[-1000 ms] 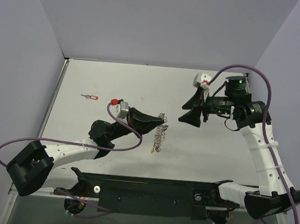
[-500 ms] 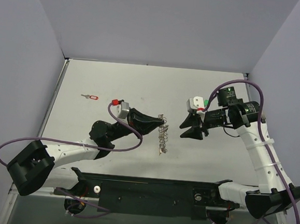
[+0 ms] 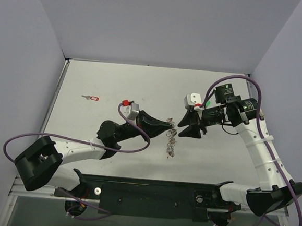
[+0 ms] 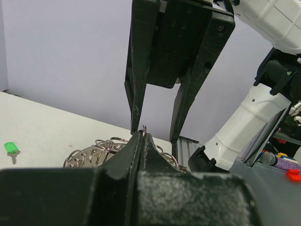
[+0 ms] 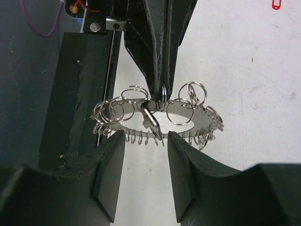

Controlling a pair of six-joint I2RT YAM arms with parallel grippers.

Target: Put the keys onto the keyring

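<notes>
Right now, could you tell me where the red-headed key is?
In the top view, the red-headed key lies alone on the table's left side, well left of the left gripper, which pinches the keyring.

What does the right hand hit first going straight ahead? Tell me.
Probably the keyring, dangling from the shut left hand just ahead of the right hand; exact depth is unclear.

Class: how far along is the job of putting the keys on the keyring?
Done: the left gripper is shut on the keyring. In hand: the right gripper, open and empty, faces the ring. Left: the red key and the green key lie loose on the table.
</notes>
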